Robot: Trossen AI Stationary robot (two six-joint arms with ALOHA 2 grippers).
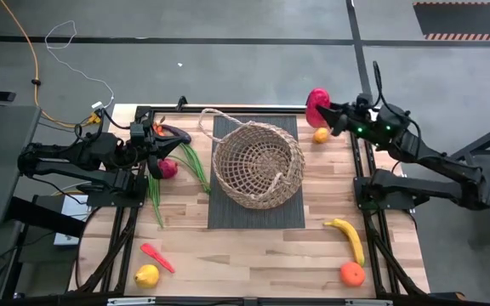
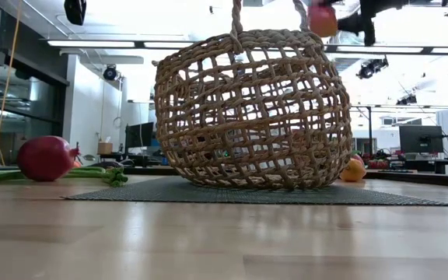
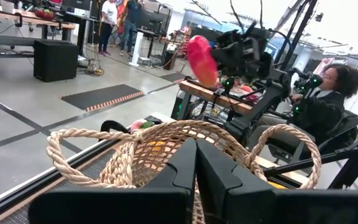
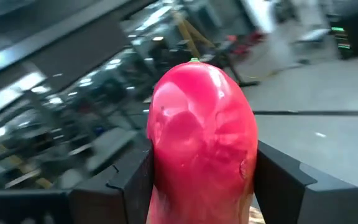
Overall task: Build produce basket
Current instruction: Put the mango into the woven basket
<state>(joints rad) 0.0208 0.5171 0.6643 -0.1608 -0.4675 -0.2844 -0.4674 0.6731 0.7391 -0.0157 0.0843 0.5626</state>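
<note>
Basket (image 1: 257,163) appears empty. Right hand (image 1: 328,114) pinches a red pepper (image 1: 316,104) aloft; left hand (image 1: 154,146) rests pressed together. Remaining produce lies scattered on the tabletop (image 1: 253,251).

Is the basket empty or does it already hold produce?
Empty: the high view shows only bare weave inside the basket; the right gripper holds the red pepper beside it.

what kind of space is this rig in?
Likely a robotics lab or workshop: bare concrete floor, workbenches with monitors behind the table, a seated person nearby. Right hand holds a red pepper.
</note>
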